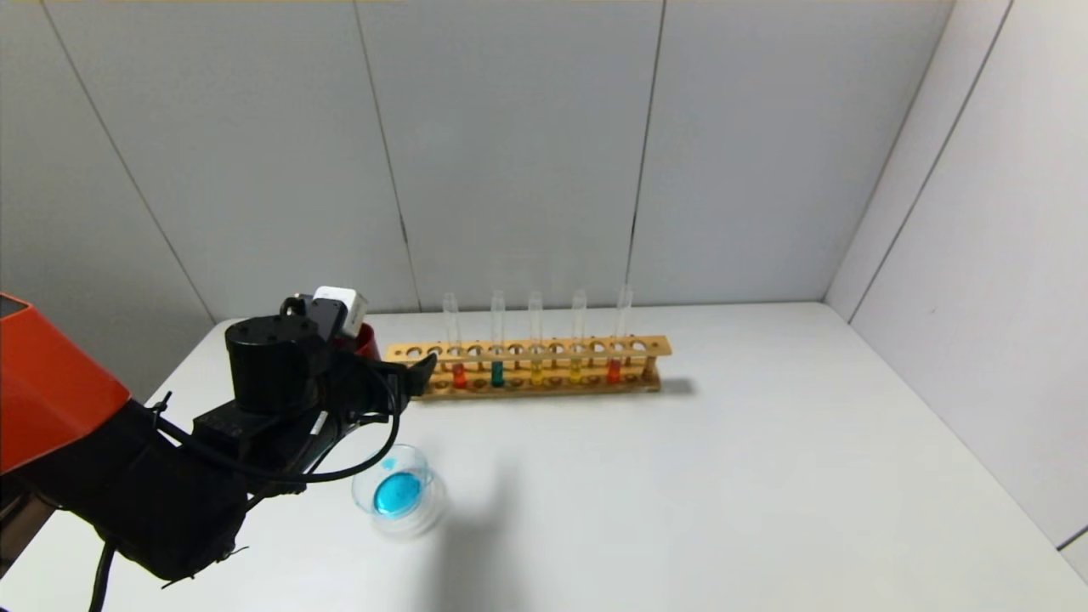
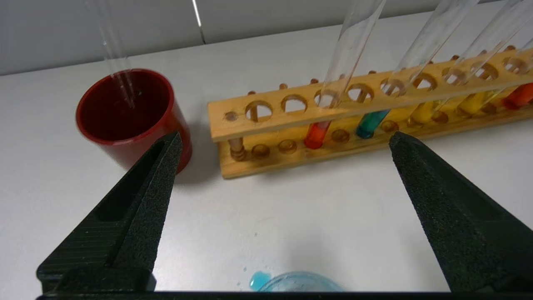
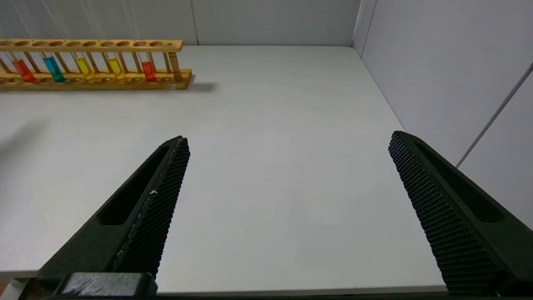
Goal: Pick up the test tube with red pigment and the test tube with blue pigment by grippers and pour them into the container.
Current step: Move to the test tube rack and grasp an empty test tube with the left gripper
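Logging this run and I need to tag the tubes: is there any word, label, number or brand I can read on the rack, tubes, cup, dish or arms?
None: no readable text in any view.
wooden rack: bare wood, no numbers by the holes.
test tubes: plain glass, no labels.
red cup: unmarked.
glass dish: unmarked.
left gripper and right gripper: black fingers, no markings.

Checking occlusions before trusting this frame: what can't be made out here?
- Head view: the red cup is mostly hidden behind the left gripper, so its contents are unseen there.
- Left wrist view: the dish is cut off by the bottom edge, so its fill is unseen there.
- Head view: the right gripper is out of frame, so its distance from the rack is unclear.
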{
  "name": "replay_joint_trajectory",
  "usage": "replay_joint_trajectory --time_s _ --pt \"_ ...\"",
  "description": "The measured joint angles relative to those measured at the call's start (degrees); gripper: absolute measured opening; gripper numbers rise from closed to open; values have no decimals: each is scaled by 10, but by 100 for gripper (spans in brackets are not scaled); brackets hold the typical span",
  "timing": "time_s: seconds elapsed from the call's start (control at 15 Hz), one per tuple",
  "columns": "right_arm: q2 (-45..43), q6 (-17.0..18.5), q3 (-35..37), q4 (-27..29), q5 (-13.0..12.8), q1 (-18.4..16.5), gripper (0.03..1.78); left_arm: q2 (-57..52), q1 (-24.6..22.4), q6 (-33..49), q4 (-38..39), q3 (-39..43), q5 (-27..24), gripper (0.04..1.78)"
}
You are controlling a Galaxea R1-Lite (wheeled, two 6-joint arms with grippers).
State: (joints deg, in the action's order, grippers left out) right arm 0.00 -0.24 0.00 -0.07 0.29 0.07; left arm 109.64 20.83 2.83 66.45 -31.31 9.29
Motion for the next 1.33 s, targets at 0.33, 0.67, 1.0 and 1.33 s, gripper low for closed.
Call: replay_joint_trajectory --time_s 0.33,0.67,1.0,1.33 --pt "0 0 0 0 0 0 175 41 2 -5 -6 -63 0 175" --pt "0 0 0 0 0 0 175 94 5 -5 -12 -121 -11 175" --pt "0 0 0 0 0 0 175 137 4 -5 -14 -174 -16 175" --pt "0 0 0 0 0 0 175 160 4 -5 -18 -201 -17 163"
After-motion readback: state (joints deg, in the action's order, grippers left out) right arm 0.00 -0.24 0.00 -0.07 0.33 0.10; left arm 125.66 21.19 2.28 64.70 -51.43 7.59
